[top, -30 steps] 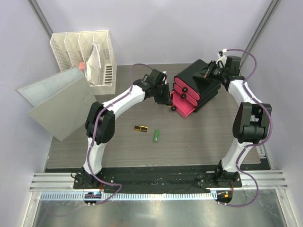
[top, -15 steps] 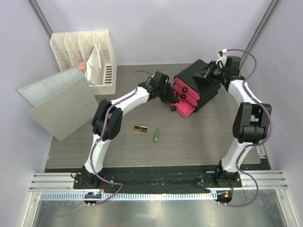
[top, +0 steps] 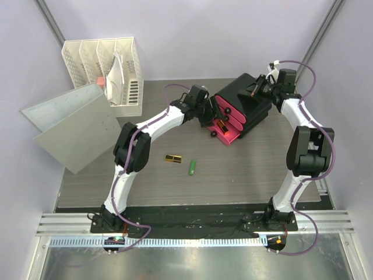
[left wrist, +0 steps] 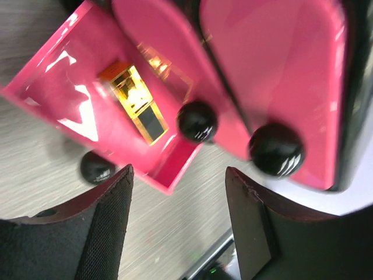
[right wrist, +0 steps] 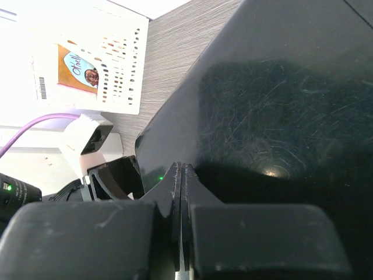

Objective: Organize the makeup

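The black organizer [top: 247, 102] with pink drawers stands at the back right, its bottom drawer [top: 229, 136] pulled open. A gold-black lipstick [top: 222, 126] [left wrist: 135, 102] lies loose in that drawer [left wrist: 70, 87]. My left gripper [top: 211, 118] [left wrist: 178, 172] hovers open at the drawer's front corner, with nothing between its fingers [left wrist: 108, 227]. A second gold-black lipstick [top: 172, 158] and a green stick [top: 192, 167] lie on the table in front. My right gripper [top: 260, 90] [right wrist: 180, 168] is shut and rests against the organizer's black top [right wrist: 280, 87].
A white file rack [top: 108, 70] [right wrist: 111, 64] stands at the back left, with a grey board [top: 73, 125] leaning beside it. Round black knobs [left wrist: 197, 121] stick out from the pink drawer fronts close to my left fingers.
My left gripper moved right to the open drawer and opened. The gold-black lipstick now lies in the drawer. The right arm has not moved.
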Robot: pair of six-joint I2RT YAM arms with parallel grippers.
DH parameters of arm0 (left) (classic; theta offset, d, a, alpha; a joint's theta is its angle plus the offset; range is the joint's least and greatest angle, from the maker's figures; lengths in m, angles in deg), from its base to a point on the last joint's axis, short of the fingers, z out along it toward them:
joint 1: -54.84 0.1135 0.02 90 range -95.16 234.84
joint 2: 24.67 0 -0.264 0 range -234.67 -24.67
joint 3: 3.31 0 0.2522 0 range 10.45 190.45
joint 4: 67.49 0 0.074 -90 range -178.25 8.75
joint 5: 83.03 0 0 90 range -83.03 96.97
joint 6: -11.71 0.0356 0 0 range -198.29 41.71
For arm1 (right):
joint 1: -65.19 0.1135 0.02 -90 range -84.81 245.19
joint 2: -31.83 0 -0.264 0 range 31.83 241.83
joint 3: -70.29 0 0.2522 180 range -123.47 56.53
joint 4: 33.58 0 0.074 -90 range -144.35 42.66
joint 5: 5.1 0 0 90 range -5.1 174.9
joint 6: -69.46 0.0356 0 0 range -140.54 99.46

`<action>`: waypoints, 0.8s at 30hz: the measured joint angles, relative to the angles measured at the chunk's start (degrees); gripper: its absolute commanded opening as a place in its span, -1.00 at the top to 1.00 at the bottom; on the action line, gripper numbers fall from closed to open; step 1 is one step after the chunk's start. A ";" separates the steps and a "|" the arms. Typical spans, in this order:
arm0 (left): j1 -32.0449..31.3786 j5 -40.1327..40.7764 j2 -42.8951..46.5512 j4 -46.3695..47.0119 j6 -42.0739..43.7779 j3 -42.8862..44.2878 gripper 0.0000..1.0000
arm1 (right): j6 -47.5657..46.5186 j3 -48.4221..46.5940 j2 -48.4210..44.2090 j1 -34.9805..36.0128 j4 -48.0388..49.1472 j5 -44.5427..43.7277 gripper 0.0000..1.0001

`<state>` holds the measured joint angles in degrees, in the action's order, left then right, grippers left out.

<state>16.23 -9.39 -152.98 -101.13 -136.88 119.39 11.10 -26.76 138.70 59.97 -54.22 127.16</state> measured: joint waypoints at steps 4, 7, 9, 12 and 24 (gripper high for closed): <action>0.11 0.59 2.99 -2.49 4.68 -3.02 -0.28 | 0.00 0.02 0.00 0.00 0.04 0.00 0.98; 0.11 2.27 8.20 -6.43 9.86 -7.48 -0.29 | 0.00 0.02 0.00 0.00 0.07 0.02 0.98; 0.11 3.52 11.74 -8.46 12.92 -10.27 -0.31 | 0.00 0.02 0.00 0.00 0.09 0.02 0.98; 0.11 5.84 17.09 -11.87 17.20 -14.67 -0.33 | 0.00 0.04 0.00 0.00 0.09 0.04 0.98; -1.73 11.43 25.33 -22.36 26.34 -27.74 -0.29 | 0.00 0.04 0.00 0.02 0.15 0.04 0.98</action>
<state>14.51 2.04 -127.65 -123.49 -110.54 91.66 11.10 -26.71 138.70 60.00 -54.07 127.20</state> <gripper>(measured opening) 0.662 0.014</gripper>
